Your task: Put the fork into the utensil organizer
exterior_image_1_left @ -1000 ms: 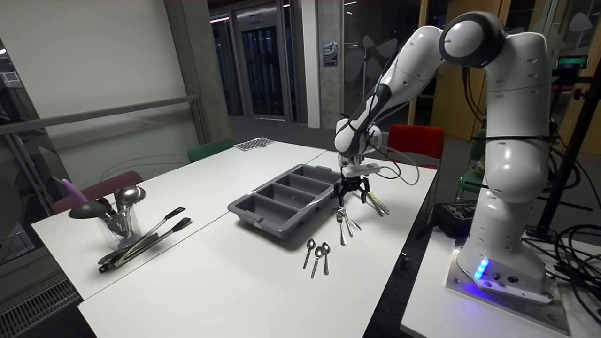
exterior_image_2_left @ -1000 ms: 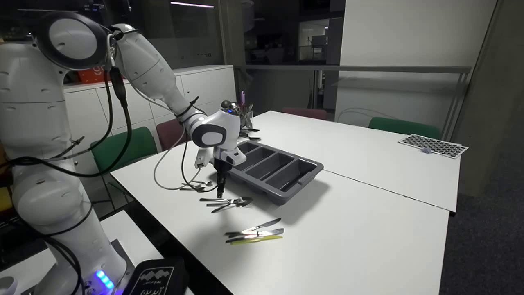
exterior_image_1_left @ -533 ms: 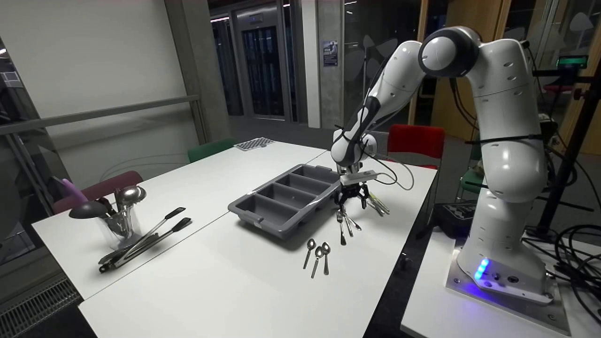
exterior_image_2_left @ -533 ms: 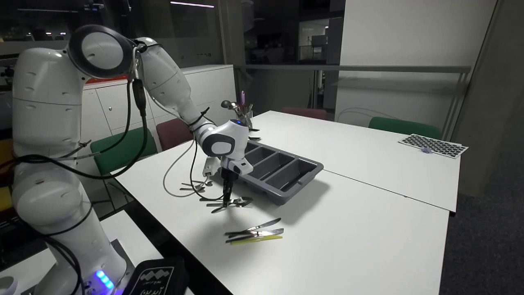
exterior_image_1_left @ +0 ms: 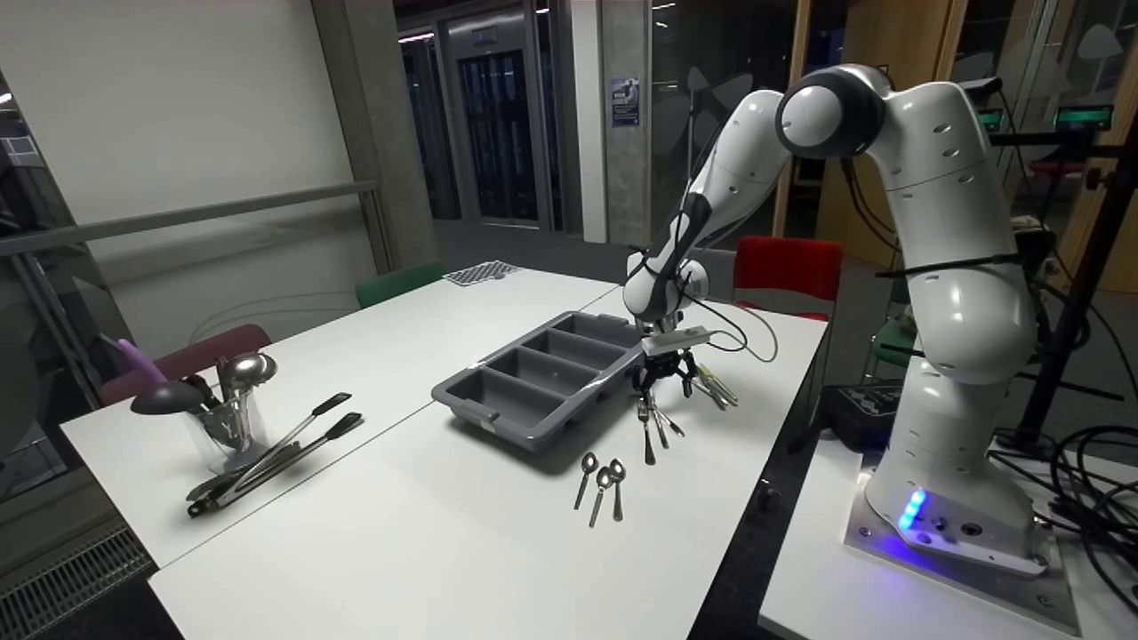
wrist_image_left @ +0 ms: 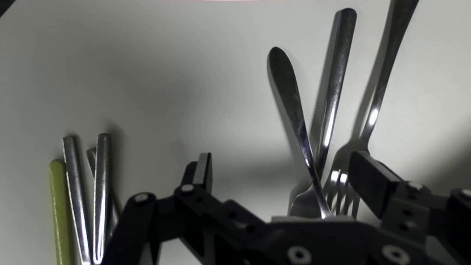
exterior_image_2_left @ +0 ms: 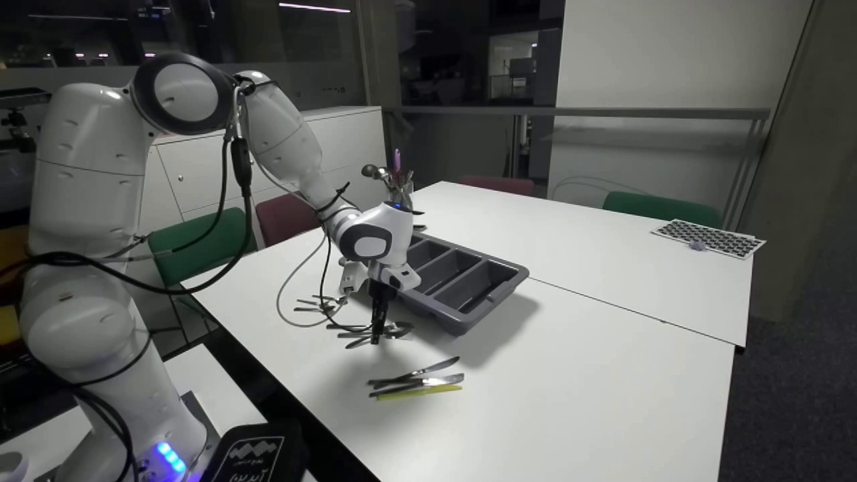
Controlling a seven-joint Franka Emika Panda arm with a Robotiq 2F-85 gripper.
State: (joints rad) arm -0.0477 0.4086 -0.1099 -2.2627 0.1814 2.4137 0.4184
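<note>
Fork [wrist_image_left: 380,94] on white table [exterior_image_1_left: 400,533], outside the dark grey utensil organizer [exterior_image_1_left: 582,396] and near its long side. Two other steel pieces [wrist_image_left: 335,86] just beside it, crossing each other, heads partly out of sight in the wrist view. Gripper [wrist_image_left: 285,169] points down low over this group, fingers spread wide apart, steel pieces showing in the gap; one finger [wrist_image_left: 371,180] covers part of the fork's head in the wrist view, contact can't be told. Organizer upright, four long compartments, grey inner walls showing. Knives [exterior_image_2_left: 438,379] plus a yellow-green piece [exterior_image_2_left: 420,392] lie to one side of the group, three spoons [exterior_image_1_left: 604,480] to the other. Farther off, a clear cup [exterior_image_1_left: 212,449] holds a black ladle [exterior_image_1_left: 166,397] and a steel ladle [exterior_image_1_left: 252,366], tongs [exterior_image_1_left: 284,462] lying beside it.
</note>
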